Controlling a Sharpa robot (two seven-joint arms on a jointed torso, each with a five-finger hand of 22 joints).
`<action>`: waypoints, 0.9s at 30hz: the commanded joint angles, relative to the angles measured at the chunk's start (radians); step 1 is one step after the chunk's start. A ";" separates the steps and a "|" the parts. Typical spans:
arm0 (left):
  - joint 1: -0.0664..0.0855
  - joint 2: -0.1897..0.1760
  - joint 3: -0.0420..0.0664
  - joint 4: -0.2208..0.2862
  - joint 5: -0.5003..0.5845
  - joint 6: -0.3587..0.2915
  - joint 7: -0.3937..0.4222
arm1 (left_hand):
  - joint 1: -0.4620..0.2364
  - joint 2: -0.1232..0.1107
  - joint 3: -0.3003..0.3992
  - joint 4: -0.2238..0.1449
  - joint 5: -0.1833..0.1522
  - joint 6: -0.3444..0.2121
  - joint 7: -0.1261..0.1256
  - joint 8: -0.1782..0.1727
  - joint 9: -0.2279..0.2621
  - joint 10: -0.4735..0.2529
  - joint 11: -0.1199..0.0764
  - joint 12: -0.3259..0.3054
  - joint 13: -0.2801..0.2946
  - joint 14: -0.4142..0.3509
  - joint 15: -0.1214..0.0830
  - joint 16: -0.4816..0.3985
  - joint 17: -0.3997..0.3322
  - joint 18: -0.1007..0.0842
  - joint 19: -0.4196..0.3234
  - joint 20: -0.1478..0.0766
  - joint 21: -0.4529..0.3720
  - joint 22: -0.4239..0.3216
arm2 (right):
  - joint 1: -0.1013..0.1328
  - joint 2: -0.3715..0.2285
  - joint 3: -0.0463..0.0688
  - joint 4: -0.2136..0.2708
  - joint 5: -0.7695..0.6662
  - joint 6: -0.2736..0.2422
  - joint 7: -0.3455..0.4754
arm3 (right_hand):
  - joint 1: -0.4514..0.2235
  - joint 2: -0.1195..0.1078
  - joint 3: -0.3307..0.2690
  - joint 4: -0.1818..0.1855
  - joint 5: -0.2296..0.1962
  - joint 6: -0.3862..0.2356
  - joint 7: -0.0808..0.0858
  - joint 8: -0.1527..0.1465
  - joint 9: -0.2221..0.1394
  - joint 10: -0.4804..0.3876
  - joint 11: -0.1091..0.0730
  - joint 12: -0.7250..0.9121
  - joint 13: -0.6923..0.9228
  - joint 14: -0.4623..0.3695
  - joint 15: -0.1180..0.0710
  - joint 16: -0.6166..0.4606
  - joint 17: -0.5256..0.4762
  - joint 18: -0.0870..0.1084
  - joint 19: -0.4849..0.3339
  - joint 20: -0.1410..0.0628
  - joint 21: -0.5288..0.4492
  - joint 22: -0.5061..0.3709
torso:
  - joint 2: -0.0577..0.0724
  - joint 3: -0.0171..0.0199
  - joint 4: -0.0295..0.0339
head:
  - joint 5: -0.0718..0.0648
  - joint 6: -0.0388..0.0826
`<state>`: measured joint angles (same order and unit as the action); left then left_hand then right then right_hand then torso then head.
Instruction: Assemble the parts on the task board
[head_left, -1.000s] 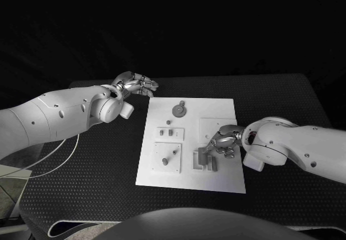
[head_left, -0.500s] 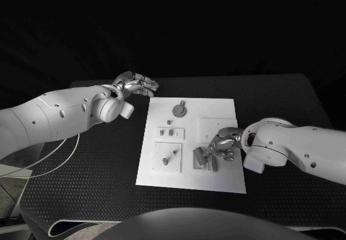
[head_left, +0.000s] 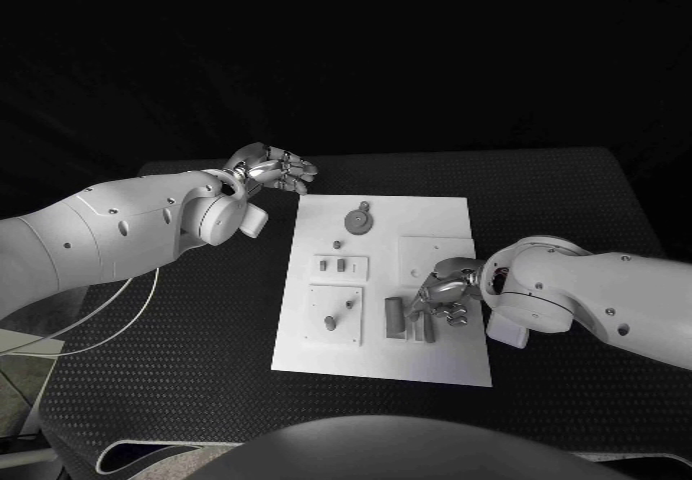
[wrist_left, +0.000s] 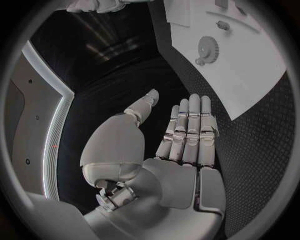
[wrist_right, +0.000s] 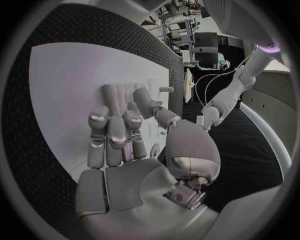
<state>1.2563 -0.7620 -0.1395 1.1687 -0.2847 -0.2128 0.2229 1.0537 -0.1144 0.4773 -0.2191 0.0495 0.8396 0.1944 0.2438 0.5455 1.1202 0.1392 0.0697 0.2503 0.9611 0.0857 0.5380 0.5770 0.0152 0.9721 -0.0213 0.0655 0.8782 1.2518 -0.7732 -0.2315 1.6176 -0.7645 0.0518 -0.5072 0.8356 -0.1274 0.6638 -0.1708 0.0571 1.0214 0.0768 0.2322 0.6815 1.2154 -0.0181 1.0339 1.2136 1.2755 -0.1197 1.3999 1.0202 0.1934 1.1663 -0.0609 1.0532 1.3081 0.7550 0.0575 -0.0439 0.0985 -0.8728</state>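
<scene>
Head view: the task board lies mid-desk. The right hand hangs over the board's near right part, fingers curled down onto the grey parts lying in their tray; whether they pinch one, I cannot tell. The left hand hovers off the board's far left corner, fingers straight, pressed together, holding nothing.

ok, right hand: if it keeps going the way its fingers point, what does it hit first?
Most likely the grey parts on the white board. The right hand hangs over them, fingers aimed at them. Whether they already touch, I cannot tell.
</scene>
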 joint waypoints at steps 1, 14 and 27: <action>0.001 0.002 0.000 0.001 -0.001 0.014 0.006 | -0.008 -0.001 0.002 0.006 0.003 -0.008 -0.001 0.003 -0.001 -0.005 0.004 -0.002 -0.001 0.009 -0.002 -0.006 0.001 0.006 -0.003 0.006 0.005 -0.001 | -0.001 0.003 -0.001 -0.001 -0.017 0.019 -0.004 | -0.009 -0.001 0.000 0.009 -0.004 0.015 0.016 -0.006 -0.001 -0.003 0.000 0.003 -0.002 -0.007 -0.003 0.001 -0.001 0.068 -0.002 0.002 0.001 0.013 | 0.000 0.0002 0.0002 | -0.001 0.000; 0.001 0.001 0.000 0.000 -0.001 0.016 0.006 | -0.008 -0.001 0.002 0.008 0.003 -0.010 -0.001 0.002 -0.002 -0.006 0.004 -0.002 -0.001 0.009 -0.002 -0.007 0.002 0.006 -0.003 0.006 0.005 -0.002 | -0.001 -0.016 0.000 0.020 -0.110 -0.044 0.039 | -0.012 -0.012 0.001 0.014 -0.004 0.015 0.015 -0.006 -0.002 -0.004 -0.001 0.005 -0.002 -0.005 -0.003 0.003 0.001 0.068 -0.001 0.001 0.001 0.013 | 0.000 0.0005 0.0007 | 0.000 0.000; 0.001 0.001 0.000 -0.001 -0.001 0.019 0.004 | -0.009 0.000 0.003 0.009 0.003 -0.010 0.000 0.002 -0.002 -0.006 0.005 -0.002 -0.002 0.009 -0.002 -0.007 0.003 0.006 -0.003 0.006 0.005 -0.002 | -0.001 -0.064 0.000 0.056 -0.387 -0.235 0.355 | 0.086 -0.030 0.027 -0.040 -0.004 -0.025 0.025 -0.025 -0.008 -0.001 0.009 0.014 -0.004 0.009 0.003 0.006 0.004 0.068 0.013 -0.019 0.005 0.012 | 0.000 0.0008 0.0008 | 0.004 0.000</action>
<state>1.2563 -0.7618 -0.1397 1.1669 -0.2846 -0.2107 0.2221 1.0537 -0.1144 0.4795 -0.2169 0.0495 0.8371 0.1920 0.2438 0.5447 1.1165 0.1428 0.0697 0.2503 0.9647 0.0821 0.5342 0.5790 0.0152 0.9721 -0.0213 0.0655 0.8776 1.2514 -0.8361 -0.2317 1.6684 -1.0124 -0.0931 -0.3197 0.9102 -0.1598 0.6917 -0.2013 0.0573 1.0049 0.0933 0.2122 0.6740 1.2154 -0.0180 1.0431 1.2109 1.2769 -0.1167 1.3999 1.0234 0.1934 1.1824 -0.0734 1.0530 1.3081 0.7546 0.0580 -0.0434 0.1005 -0.8728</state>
